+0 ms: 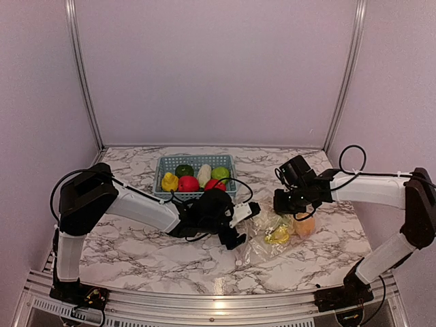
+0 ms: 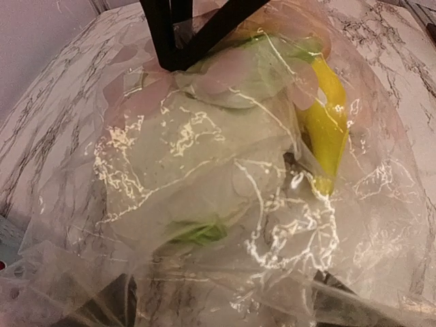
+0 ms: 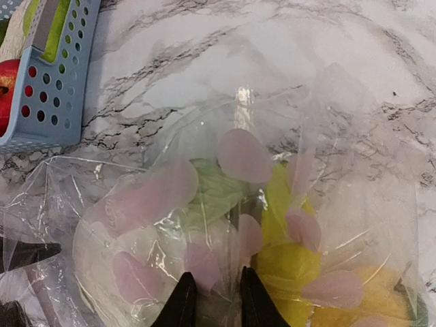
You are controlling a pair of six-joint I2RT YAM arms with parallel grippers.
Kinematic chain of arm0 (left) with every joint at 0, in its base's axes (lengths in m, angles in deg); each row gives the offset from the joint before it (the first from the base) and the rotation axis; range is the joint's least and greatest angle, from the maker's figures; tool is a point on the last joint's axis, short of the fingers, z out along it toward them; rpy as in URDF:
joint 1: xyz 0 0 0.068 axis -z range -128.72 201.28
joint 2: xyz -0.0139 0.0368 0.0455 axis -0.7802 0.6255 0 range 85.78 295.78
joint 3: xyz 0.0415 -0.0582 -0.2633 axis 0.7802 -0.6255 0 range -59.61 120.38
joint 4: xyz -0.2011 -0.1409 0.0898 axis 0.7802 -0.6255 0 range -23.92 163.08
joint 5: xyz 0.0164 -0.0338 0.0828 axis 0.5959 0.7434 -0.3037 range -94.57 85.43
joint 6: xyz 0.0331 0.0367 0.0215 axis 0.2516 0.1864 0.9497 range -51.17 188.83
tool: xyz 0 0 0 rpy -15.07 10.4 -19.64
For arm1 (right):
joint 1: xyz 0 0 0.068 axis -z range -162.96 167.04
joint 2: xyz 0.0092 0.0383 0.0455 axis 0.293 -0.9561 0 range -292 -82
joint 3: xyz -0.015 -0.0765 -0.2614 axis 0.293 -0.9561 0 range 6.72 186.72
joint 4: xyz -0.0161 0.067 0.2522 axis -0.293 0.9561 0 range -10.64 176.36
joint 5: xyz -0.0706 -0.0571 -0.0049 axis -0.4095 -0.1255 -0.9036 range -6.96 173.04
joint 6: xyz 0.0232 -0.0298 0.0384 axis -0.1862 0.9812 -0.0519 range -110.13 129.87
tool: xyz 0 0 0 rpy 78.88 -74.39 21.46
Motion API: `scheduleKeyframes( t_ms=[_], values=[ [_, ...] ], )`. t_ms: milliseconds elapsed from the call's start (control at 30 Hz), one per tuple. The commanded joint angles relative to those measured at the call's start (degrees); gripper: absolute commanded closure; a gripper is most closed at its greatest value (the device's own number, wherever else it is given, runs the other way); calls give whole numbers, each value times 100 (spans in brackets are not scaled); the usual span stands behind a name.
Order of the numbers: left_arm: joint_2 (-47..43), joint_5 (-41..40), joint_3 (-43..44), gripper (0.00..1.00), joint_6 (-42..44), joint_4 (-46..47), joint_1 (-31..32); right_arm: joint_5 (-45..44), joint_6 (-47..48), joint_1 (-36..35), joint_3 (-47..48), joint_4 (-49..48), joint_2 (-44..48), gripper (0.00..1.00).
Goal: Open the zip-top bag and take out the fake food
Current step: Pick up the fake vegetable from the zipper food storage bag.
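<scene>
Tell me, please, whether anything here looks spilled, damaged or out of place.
Nothing has spilled. The zip-top bag lies crumpled on the table, with fake food bunched inside; the blue basket sits upright.

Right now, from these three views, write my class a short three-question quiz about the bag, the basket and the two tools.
1. True or false: the light blue slotted plastic basket is empty.
2. Which arm's tool pinches the clear crinkly plastic zip-top bag? A) left B) right C) neither
3. Fill the gap: the left tool stands ____.
Key: 1 false; 2 B, the right tool; 3 open.
</scene>
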Motion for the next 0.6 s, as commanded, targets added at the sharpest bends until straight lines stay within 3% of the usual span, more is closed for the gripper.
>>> scheduleKeyframes(
  t_ms=[0, 233, 567],
  values=[
    [178, -279, 264, 8, 234, 244, 45, -441, 4, -47, -67, 349, -226, 79],
    [58, -587, 239, 8, 539, 216, 205, -542, 30, -79, -40, 513, -170, 79],
    [-788, -527, -690, 9, 433, 668, 320, -435, 55, -79, 9, 575, 89, 78]
  ],
)
